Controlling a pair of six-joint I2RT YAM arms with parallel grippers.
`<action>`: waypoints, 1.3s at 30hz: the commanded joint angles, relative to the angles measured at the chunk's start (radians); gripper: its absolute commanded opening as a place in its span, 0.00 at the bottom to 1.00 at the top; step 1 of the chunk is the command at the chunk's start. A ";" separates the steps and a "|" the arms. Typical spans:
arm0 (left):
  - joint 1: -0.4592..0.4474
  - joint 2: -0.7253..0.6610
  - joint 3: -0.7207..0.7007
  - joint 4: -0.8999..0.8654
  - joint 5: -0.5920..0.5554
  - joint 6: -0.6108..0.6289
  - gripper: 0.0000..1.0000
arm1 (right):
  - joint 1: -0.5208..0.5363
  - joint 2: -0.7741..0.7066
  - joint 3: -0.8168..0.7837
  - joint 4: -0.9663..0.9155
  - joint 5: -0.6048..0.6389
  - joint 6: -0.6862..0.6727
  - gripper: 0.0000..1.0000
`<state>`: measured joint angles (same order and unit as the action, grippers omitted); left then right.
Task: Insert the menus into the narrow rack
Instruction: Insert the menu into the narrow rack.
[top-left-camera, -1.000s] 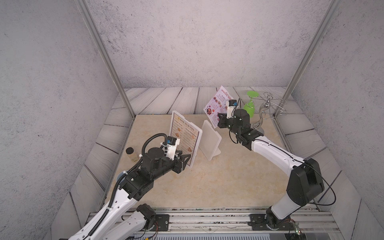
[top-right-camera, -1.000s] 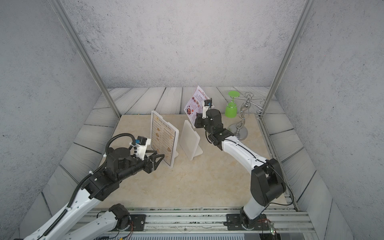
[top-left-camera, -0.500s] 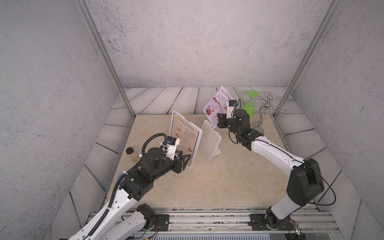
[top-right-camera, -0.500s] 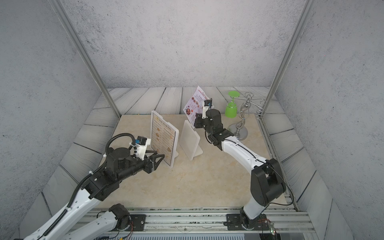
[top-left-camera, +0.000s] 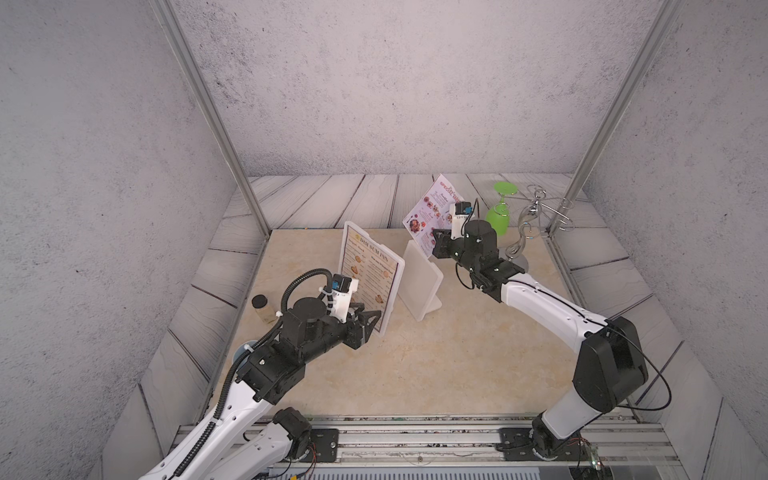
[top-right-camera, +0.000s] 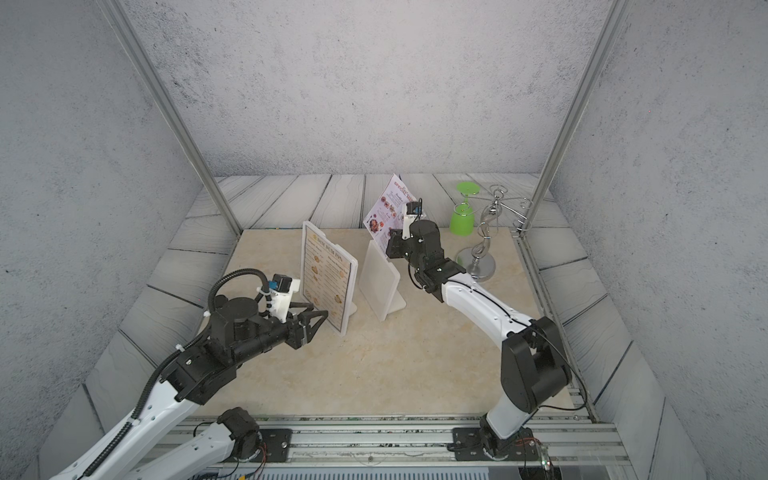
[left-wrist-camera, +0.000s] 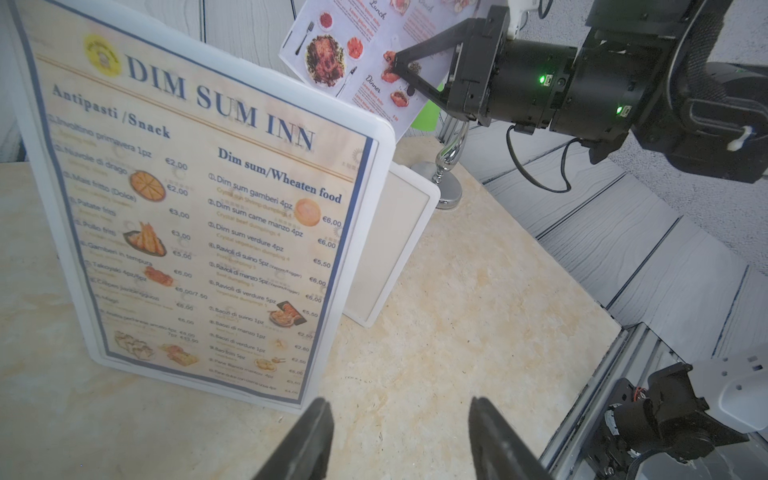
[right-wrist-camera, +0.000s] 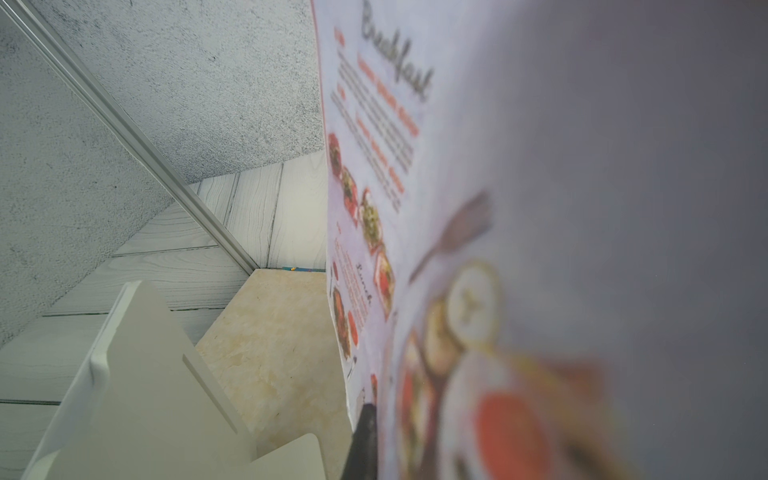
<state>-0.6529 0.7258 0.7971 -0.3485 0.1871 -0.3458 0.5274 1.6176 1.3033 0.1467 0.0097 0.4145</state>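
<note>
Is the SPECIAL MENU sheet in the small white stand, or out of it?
Out. The right gripper holds the SPECIAL MENU in the air, clear of the small white stand, whose panel is blank.

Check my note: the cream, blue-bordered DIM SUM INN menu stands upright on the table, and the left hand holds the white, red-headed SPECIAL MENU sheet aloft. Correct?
Wrong hand: the right hand holds the white, red-headed SPECIAL MENU sheet aloft, as the left wrist view shows; the left hand is open and empty. The cream, blue-bordered DIM SUM INN menu stands upright.
</note>
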 joint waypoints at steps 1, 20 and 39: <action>-0.007 -0.010 -0.010 0.005 0.005 -0.014 0.56 | 0.005 0.002 -0.013 0.005 -0.002 0.010 0.00; -0.010 -0.009 -0.011 0.005 0.011 -0.019 0.56 | 0.009 -0.054 -0.058 -0.013 0.012 0.004 0.00; -0.023 -0.011 -0.015 0.020 0.018 -0.040 0.56 | 0.015 -0.180 -0.145 -0.056 0.009 -0.020 0.00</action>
<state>-0.6662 0.7250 0.7956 -0.3481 0.1959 -0.3691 0.5369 1.4796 1.1744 0.1154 0.0105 0.4080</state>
